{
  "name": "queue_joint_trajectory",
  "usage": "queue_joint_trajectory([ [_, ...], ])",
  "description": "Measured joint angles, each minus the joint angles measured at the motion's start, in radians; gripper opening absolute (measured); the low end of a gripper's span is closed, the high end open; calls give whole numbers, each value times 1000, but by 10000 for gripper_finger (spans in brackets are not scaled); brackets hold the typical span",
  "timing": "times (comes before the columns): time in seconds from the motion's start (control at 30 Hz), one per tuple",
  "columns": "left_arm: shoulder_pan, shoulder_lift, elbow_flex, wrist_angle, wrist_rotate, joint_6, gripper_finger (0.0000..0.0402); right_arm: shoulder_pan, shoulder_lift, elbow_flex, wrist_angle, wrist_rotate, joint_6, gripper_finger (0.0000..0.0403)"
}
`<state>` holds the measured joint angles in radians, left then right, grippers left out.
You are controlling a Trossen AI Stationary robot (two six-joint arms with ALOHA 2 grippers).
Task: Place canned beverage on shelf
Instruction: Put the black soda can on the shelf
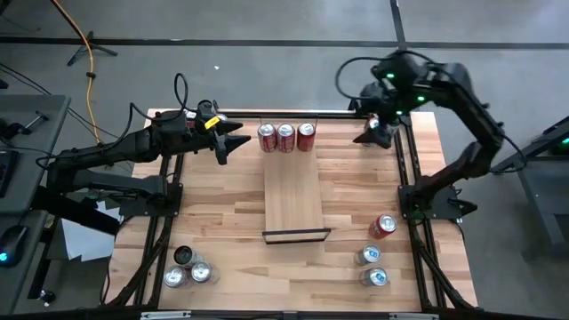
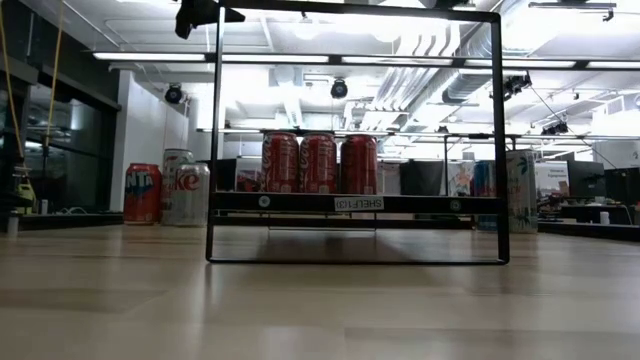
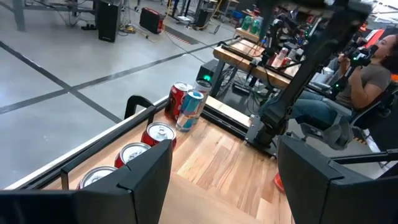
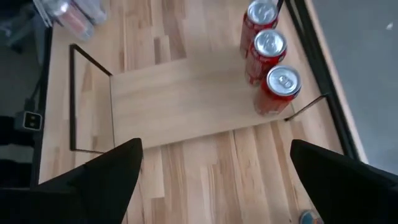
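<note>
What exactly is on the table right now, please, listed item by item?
shelf: one, pale wood with black end rails, centre of the table.
red cans on shelf: three, red, in a row at the shelf's far end.
cans by left corner: three, one dark and two silver-topped, near-left corner of the table.
cans on right side: three, one red and two silver-blue, near-right part of the table.
table: one, striped butcher-block wood.
left gripper: fingers open, empty, beside the shelf's far end.
right gripper: fingers open, empty, far-right corner.
</note>
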<state>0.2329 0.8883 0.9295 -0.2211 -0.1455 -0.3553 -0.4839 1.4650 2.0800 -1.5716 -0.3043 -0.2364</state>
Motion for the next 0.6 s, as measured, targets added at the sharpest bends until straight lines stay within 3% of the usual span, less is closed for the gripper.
queue_joint_trajectory([
  [0.1, 0, 0, 0, 0, -9, -1, 239, 0, -50, -21, 25, 0, 3, 394],
  [0.17, 0, 0, 0, 0, -23, -10, 239, 0, -103, -113, 105, -2, 27, 394],
  [0.33, 0, 0, 0, 0, -30, -35, 239, 0, -298, -568, 434, -1, 141, 394],
  [0.43, 0, 0, 0, 0, -30, -36, 239, 0, -392, -825, 637, 8, 306, 394],
  [0.6, 0, 0, 0, 0, -31, -35, 239, 2, -469, -1057, 851, 5, 575, 394],
])
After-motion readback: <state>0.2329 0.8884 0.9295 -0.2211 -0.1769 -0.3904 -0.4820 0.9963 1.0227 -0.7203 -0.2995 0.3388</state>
